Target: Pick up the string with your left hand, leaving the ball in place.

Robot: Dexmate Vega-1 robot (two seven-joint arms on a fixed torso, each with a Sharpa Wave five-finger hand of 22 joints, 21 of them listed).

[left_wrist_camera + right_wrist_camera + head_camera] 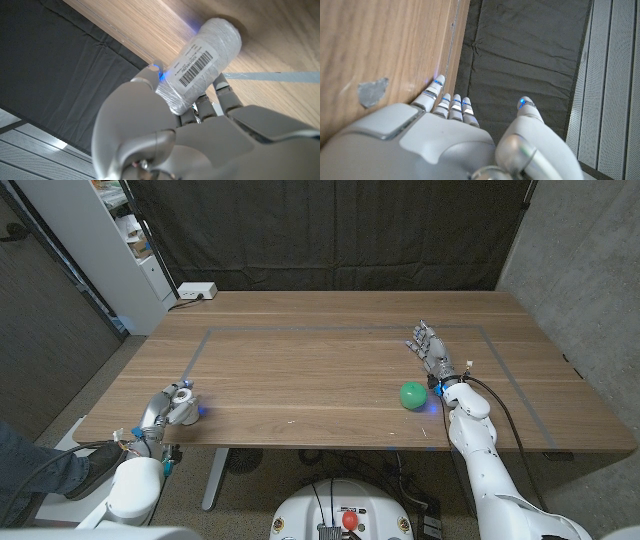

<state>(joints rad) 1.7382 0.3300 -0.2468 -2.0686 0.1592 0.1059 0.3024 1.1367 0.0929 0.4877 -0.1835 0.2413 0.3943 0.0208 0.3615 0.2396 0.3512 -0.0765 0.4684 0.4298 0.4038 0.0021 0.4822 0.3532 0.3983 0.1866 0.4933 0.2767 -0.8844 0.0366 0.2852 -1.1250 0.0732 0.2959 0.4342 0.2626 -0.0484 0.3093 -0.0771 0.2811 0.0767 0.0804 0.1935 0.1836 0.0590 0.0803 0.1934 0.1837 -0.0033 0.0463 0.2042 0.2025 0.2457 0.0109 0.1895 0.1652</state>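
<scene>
Left hand (165, 145) fingers (222, 95) grip the string spool (200, 62).

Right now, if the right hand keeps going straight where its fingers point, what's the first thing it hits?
The dark curtain, as far as the head view shows. The right hand points toward the table's far edge over bare wood; the green ball sits behind its fingers, near the wrist. Beyond the edge hangs the dark curtain, depth unclear.
</scene>
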